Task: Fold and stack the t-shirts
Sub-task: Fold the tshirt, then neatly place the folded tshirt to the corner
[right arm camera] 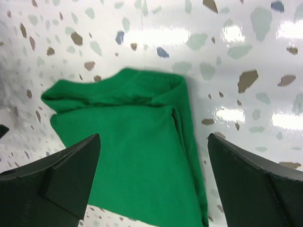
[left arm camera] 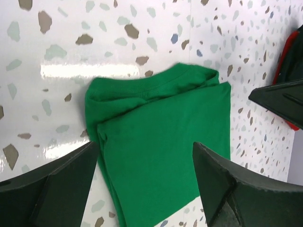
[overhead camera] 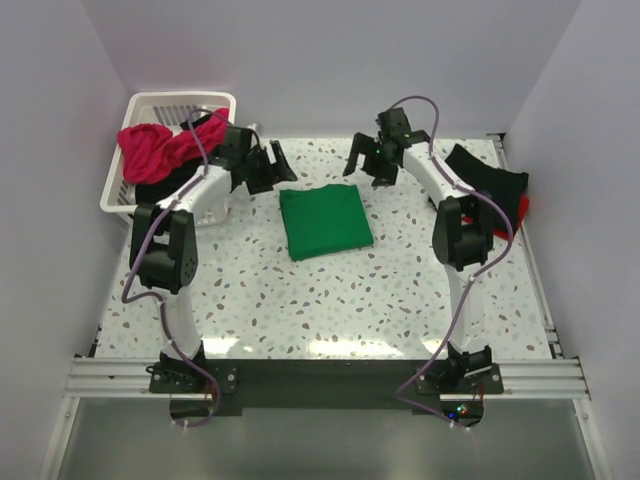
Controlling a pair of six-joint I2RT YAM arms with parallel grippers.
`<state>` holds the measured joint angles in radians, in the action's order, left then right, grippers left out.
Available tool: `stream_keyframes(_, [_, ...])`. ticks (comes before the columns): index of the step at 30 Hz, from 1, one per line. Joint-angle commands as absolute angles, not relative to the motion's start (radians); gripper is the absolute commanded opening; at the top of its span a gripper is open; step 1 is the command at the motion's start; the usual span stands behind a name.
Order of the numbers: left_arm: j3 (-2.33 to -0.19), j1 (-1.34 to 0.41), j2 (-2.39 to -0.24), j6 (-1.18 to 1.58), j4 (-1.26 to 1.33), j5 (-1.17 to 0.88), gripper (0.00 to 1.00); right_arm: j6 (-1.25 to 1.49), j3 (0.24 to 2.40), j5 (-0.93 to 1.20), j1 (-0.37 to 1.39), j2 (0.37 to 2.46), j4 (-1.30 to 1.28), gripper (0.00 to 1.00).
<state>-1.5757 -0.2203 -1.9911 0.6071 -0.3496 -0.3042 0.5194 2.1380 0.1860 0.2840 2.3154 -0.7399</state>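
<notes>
A folded green t-shirt (overhead camera: 325, 221) lies flat at centre frame on the speckled desk (overhead camera: 330, 300). The jaws of the left arm (overhead camera: 165, 250) and the right arm (overhead camera: 460, 230) hang released and empty above either side of its upper edge. A magenta shirt (overhead camera: 148, 147) sits in the white basket (overhead camera: 170, 100), upper left; a black shirt (overhead camera: 490, 178) lies at right.

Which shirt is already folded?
The green t-shirt, a flat square mid-table; the pink shirt lies crumpled in the basket, the black shirt heaped at the right edge.
</notes>
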Motion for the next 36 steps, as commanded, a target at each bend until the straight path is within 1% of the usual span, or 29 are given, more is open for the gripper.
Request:
stream_keyframes(1, [-1.493, -0.219, -1.908, 0.577, -0.313, -0.310, 0.86, 0.466, 1.986, 0.265, 0.268, 2.180, -0.593, 0.99])
stream_keyframes(5, [-1.385, -0.242, -1.861, 0.558, -0.310, -0.307, 0.85, 0.407, 1.862, 0.322, 0.261, 2.093, -0.546, 0.99])
stream_keyframes(13, [-1.224, -0.273, -1.819, 0.568, -0.255, -0.313, 0.84, 0.379, 1.652, 0.475, 0.238, 2.037, -0.448, 0.99])
stream_keyframes(18, [-1.183, -0.276, -1.838, 0.575, -0.204, -0.340, 0.81, 0.377, 1.621, 0.561, 0.213, 2.066, -0.449, 0.99])
stream_keyframes(24, [-1.164, -0.278, -1.871, 0.581, -0.164, -0.364, 0.76, 0.364, 1.572, 0.584, 0.203, 2.075, -0.405, 0.99])
stream_keyframes(25, [-1.163, -0.278, -1.876, 0.578, -0.161, -0.367, 0.71, 0.365, 1.562, 0.595, 0.199, 2.082, -0.397, 0.99])
stream_keyframes(31, [-1.170, -0.278, -1.921, 0.568, -0.147, -0.379, 0.59, 0.373, 1.540, 0.652, 0.179, 2.143, -0.356, 0.99])
stream_keyframes(34, [-1.170, -0.278, -1.931, 0.558, -0.149, -0.377, 0.46, 0.371, 1.540, 0.669, 0.178, 2.158, -0.336, 0.99])
stream_keyframes(36, [-1.175, -0.278, -1.942, 0.552, -0.158, -0.374, 0.44, 0.371, 1.543, 0.673, 0.178, 2.175, -0.327, 0.99])
